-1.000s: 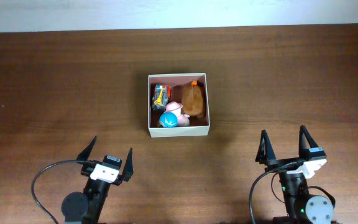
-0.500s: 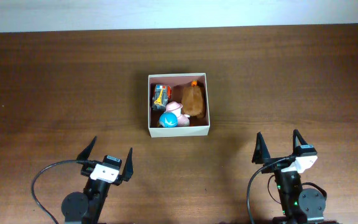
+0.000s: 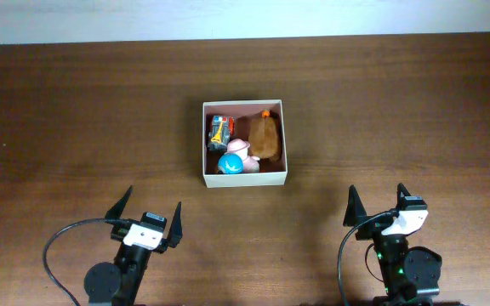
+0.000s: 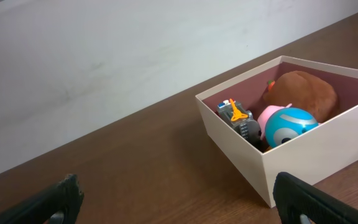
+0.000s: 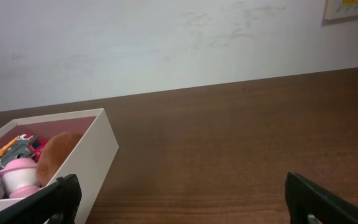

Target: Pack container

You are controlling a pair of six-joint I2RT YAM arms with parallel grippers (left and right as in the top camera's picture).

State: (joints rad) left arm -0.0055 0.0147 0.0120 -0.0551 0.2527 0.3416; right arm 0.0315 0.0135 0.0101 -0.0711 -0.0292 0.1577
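Note:
The container (image 3: 275,177) is a square white-walled box with a pink-brown inside, at the middle of the table. It holds a brown plush toy (image 3: 264,136), a small toy vehicle (image 3: 219,131), a pink toy (image 3: 238,147) and a blue ball toy (image 3: 230,164). It also shows in the left wrist view (image 4: 309,155) and the right wrist view (image 5: 92,152). My left gripper (image 3: 147,212) is open and empty near the front left. My right gripper (image 3: 378,208) is open and empty near the front right. Both are well in front of the container.
The brown wooden table (image 3: 75,110) stretches to both sides of the container. A pale wall (image 5: 166,37) runs behind its far edge. A black cable (image 3: 54,251) loops beside the left arm base.
My right gripper has shifted left and turned slightly, still open. The left arm and the container with its toys have not moved.

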